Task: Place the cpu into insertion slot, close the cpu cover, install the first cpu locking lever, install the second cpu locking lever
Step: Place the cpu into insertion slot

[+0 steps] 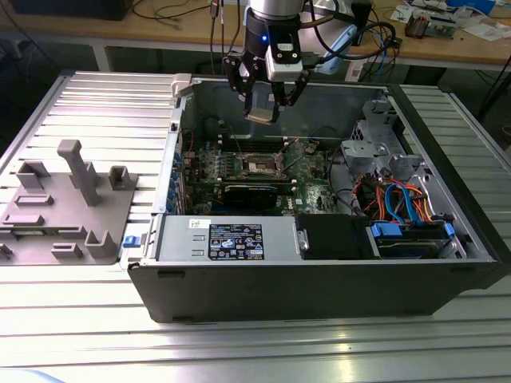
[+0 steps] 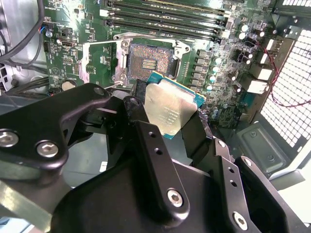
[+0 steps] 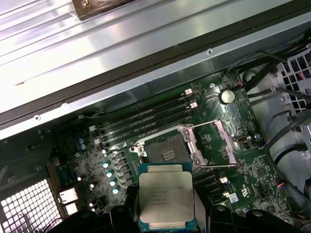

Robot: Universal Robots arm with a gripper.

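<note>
At the exterior view's left, well away from the gripper [image 1: 262,114], a grey fixture [image 1: 72,203] lies outside the computer case [image 1: 319,287]. The gripper hangs above the motherboard [image 1: 307,171], narrowed onto the cpu [image 2: 170,109], silver face showing. Below it the insertion slot [image 3: 165,154] lies bare, with the cpu cover [image 3: 226,143] swung open beside it.
</note>
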